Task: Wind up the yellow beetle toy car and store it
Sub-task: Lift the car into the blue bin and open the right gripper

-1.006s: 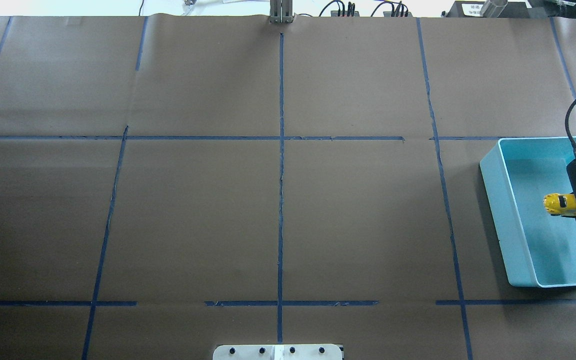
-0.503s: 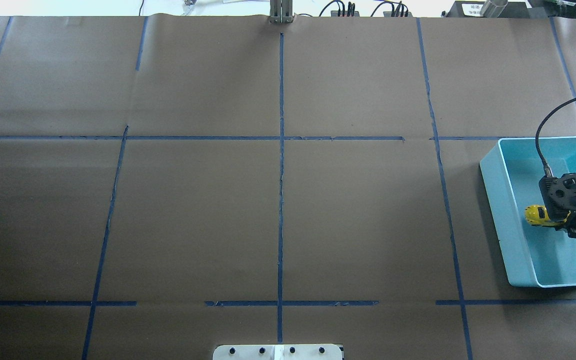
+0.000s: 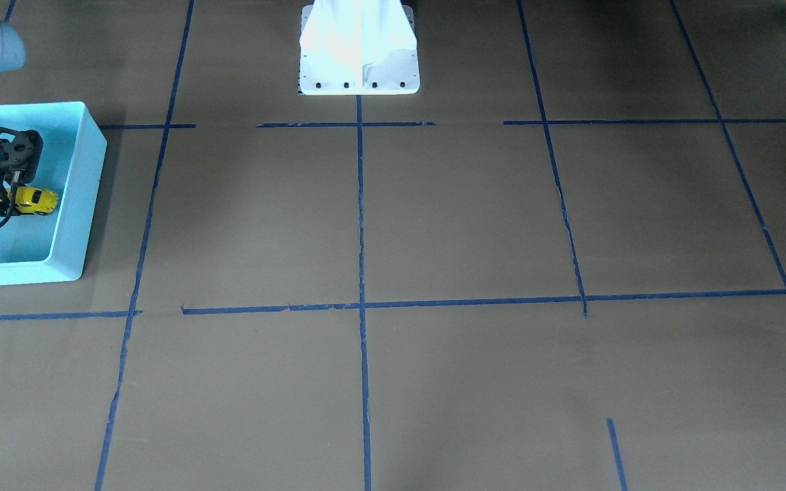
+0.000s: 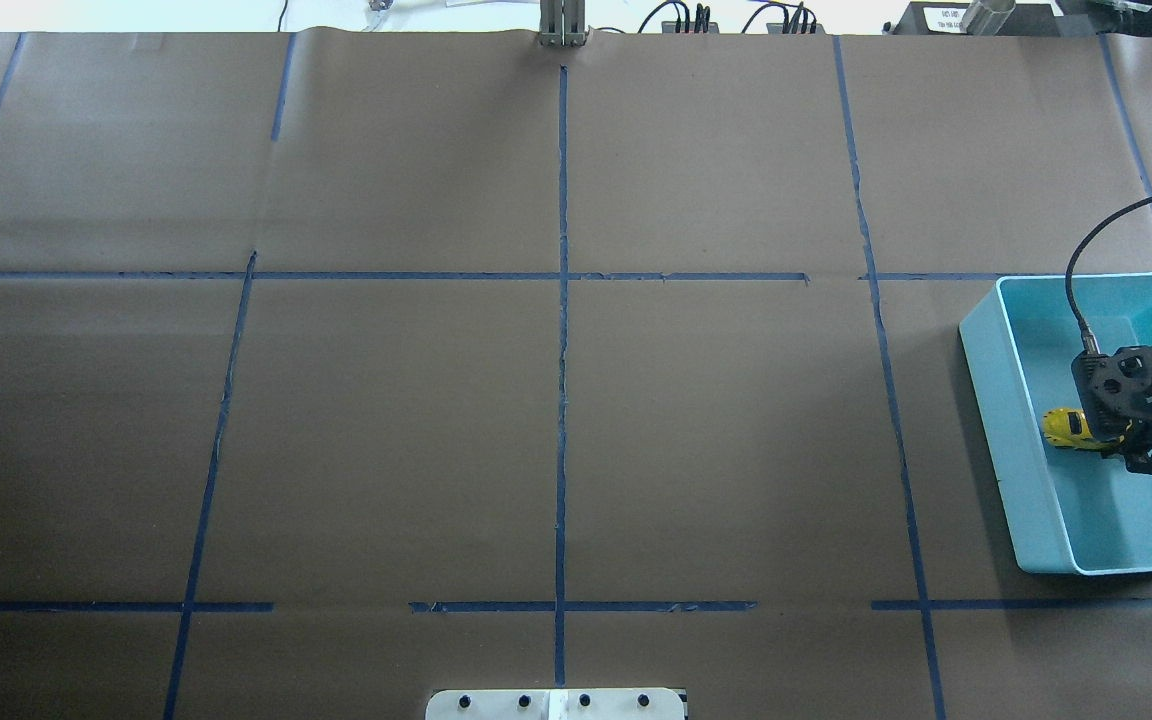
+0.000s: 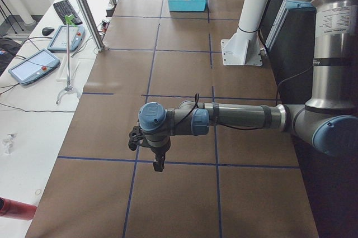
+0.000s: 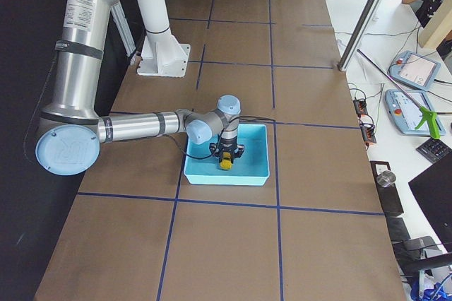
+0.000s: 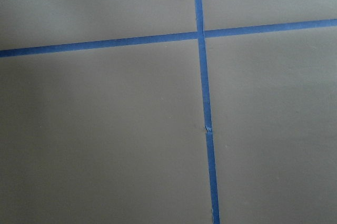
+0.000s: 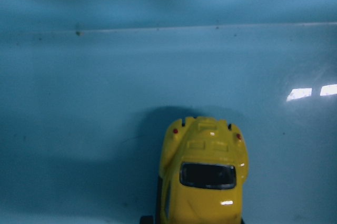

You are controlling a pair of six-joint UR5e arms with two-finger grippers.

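Note:
The yellow beetle toy car (image 4: pixel 1068 428) is inside the turquoise bin (image 4: pixel 982 400) at the table's right end, close above its floor near the wall facing the table's middle. My right gripper (image 4: pixel 1116 446) is shut on the car's front half and reaches down into the bin. The car also shows in the front-facing view (image 3: pixel 37 200), the exterior right view (image 6: pixel 226 164) and the right wrist view (image 8: pixel 204 174), seen from above over the bin floor. My left gripper (image 5: pixel 158 162) hangs over the brown paper; I cannot tell whether it is open or shut.
Brown paper with blue tape lines (image 4: pixel 562 300) covers the table. The robot's white base (image 3: pixel 359 51) stands at the near edge. The left wrist view shows only paper and a tape cross (image 7: pixel 200 34). Tablets and a stand (image 5: pixel 67 53) lie beyond the table's far side.
My right gripper has lowered the car within the bin. The bin has not moved.

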